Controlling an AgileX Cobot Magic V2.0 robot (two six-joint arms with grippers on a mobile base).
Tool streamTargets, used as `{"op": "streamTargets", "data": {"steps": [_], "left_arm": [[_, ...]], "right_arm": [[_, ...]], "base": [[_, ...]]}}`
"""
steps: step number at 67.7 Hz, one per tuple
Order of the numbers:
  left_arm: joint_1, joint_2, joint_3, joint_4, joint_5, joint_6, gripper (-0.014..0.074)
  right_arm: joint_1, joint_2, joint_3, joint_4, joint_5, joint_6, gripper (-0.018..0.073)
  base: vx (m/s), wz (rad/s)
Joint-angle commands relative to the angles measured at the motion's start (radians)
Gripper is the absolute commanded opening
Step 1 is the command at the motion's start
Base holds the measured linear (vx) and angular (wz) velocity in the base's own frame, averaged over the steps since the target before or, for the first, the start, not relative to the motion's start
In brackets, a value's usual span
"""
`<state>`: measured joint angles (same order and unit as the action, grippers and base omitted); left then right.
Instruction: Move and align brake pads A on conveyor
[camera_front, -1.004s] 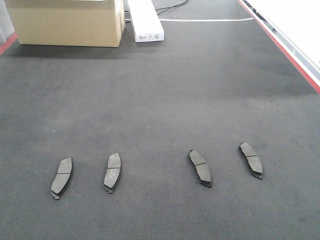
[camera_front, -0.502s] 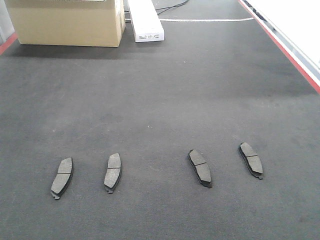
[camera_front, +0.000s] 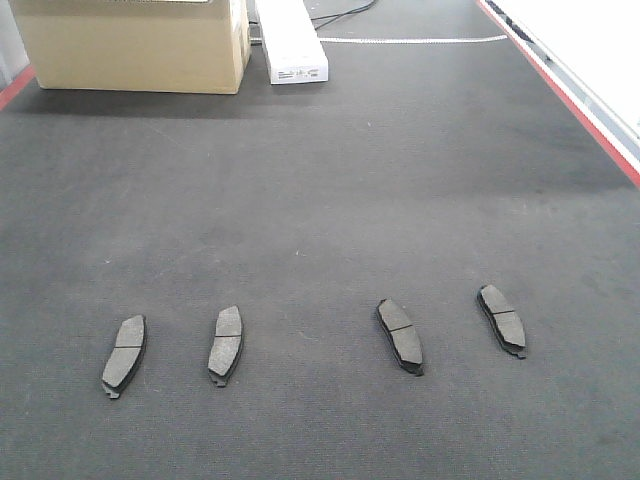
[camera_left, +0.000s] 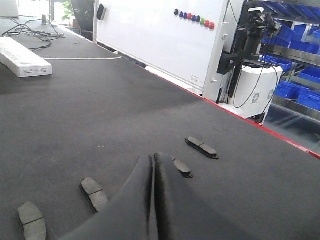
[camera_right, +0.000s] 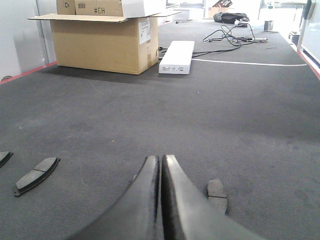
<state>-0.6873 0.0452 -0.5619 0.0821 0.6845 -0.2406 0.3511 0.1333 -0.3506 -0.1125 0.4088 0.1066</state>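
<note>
Left gripper: in the left wrist view the left gripper (camera_left: 153, 165) has its two black fingers pressed flat together with nothing between them; it is held high above the conveyor (camera_left: 125, 115)
Right gripper: the right gripper (camera_right: 160, 162) is likewise clenched, fingers meeting along a thin seam, empty, high over the belt
Pads by the left gripper: two pads lie to its left near the bottom edge, one partly hidden just behind the fingertips, one beyond to the right
Pads by the right gripper: one pad just right of the fingers, another to the left, and a dark sliver at the left edge that is probably a third
Brake pads A: the front view shows all four lying flat in a rough row across the near part of the belt, none touching
Left pair: far-left pad (camera_front: 124, 356) and second pad (camera_front: 226, 345), tops leaning slightly right
Right pair: third pad (camera_front: 400, 336) and far-right pad (camera_front: 502, 320), tops leaning left; the far-right one sits a little farther back
Gap: wider between the second and third pads than within each pair
Mid belt: rough dark charcoal surface, red edge strip (camera_front: 560, 90) along the right side
Far end: cardboard box (camera_front: 135, 45) on the left, long white box (camera_front: 291, 42) just beside it, cables behind
</note>
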Motion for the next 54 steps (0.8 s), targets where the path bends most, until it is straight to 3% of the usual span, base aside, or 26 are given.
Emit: {"op": "streamTargets", "data": {"steps": [1,21,26,35,43,54], "left_arm": [[-0.009,0.019,-0.020,0.002,-0.084,-0.002,-0.0007],[-0.009,0.019,-0.012,0.002,-0.087,-0.001,-0.0006],[0.006,0.019,0.038,0.055,-0.153,0.053,-0.0006],[0.138,0.019,0.245,0.034,-0.412,0.131,-0.0006],[0.282,0.019,0.440,-0.040,-0.641,0.156,-0.0006],[0.456,0.016,0.576,-0.111,-0.726,0.156,-0.0006]], "right_arm": [[-0.001,0.011,-0.026,-0.003,-0.075,-0.002,-0.0011],[-0.001,0.011,-0.026,-0.003,-0.075,-0.002,-0.0011],[-0.001,0.011,-0.026,-0.003,-0.075,-0.002,-0.0011],[-0.001,0.011,-0.026,-0.003,-0.075,-0.002,-0.0011],[-0.001,0.011,-0.026,-0.003,-0.075,-0.002,-0.0011],[-0.001,0.011,-0.026,-0.003,-0.075,-0.002,-0.0011]], "base": [[0.00,0.00],[0.00,0.00],[0.00,0.00],[0.00,0.00],[0.00,0.00],[0.00,0.00]]}}
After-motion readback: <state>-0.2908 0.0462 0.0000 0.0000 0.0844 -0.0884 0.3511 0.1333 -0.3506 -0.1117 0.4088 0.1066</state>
